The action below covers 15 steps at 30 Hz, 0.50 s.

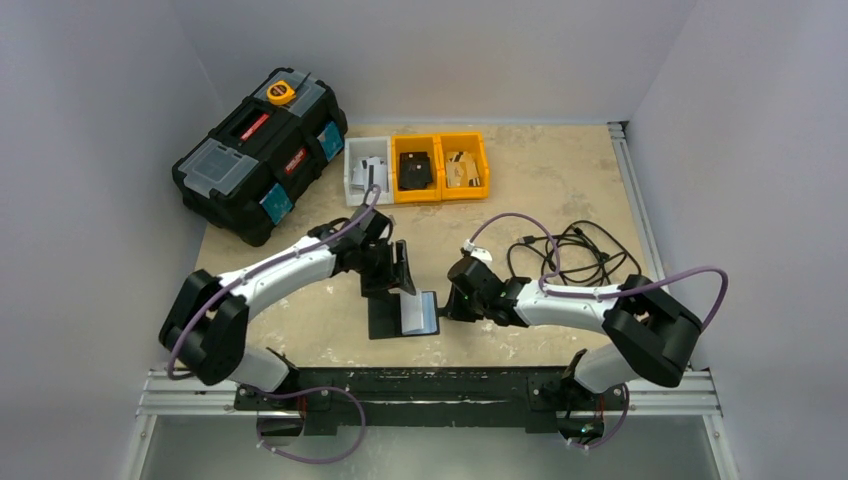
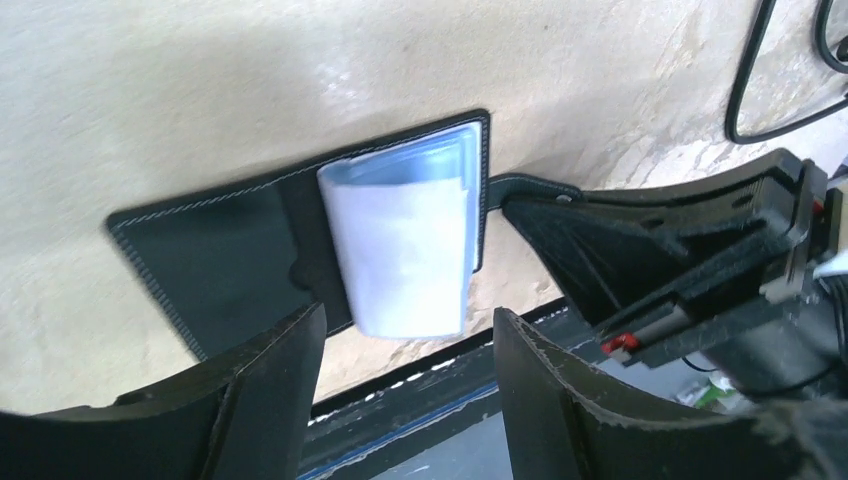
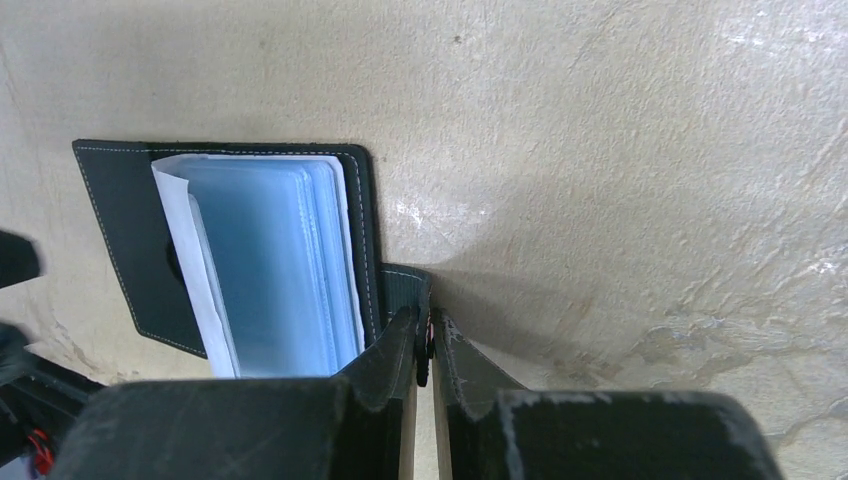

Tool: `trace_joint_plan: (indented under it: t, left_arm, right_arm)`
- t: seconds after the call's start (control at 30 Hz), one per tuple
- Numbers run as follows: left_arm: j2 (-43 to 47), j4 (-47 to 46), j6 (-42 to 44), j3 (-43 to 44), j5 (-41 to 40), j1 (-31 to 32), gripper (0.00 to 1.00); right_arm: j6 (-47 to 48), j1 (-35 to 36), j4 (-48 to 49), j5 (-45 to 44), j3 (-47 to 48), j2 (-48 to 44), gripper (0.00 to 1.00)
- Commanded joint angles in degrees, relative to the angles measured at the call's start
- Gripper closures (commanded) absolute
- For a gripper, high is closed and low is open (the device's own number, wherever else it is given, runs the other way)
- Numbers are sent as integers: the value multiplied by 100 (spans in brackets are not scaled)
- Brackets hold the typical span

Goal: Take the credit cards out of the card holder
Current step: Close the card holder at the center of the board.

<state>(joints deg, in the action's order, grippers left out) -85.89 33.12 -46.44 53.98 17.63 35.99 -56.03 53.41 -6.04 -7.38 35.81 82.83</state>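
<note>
The black card holder (image 1: 383, 320) lies open on the table near the front edge. The pale bluish plastic sleeves (image 1: 419, 313) sit in its right half, and one whitish sleeve stands turned up from the stack (image 2: 405, 240). My left gripper (image 1: 400, 270) hovers just above the holder (image 2: 230, 250), open and with nothing between its fingers (image 2: 408, 315). From the right, my right gripper (image 1: 447, 303) is shut on the holder's snap tab (image 3: 405, 285), the jaws pinching its edge (image 3: 427, 325). The sleeves (image 3: 270, 270) show blue in the right wrist view.
A large black toolbox (image 1: 260, 155) stands at the back left. A white bin (image 1: 366, 168) and two orange bins (image 1: 440, 167) sit beside it. A coil of black cable (image 1: 570, 250) lies at the right. The metal rail (image 1: 430, 385) runs along the near edge.
</note>
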Motion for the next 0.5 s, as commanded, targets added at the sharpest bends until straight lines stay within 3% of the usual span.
trace_joint_plan:
  t: [0.0,0.2,0.37,0.47]
  left_arm:
    - [710,496,84,-415,-773,-113,38]
    - [1043,265,131,-1193,-671,-537,34]
    - [864,-193,112,-1525,-339,-635,25]
    - [617,-470,80,-1625,-193,-638,25]
  right_arm:
    - [-120,12,-110,-113,-48,-13,96]
    - [-7,-16,-209,-165,30,152,96]
    - [56,-32,-229,-154,66,233,96]
    - [83,-43,-283,-169,104,179,97]
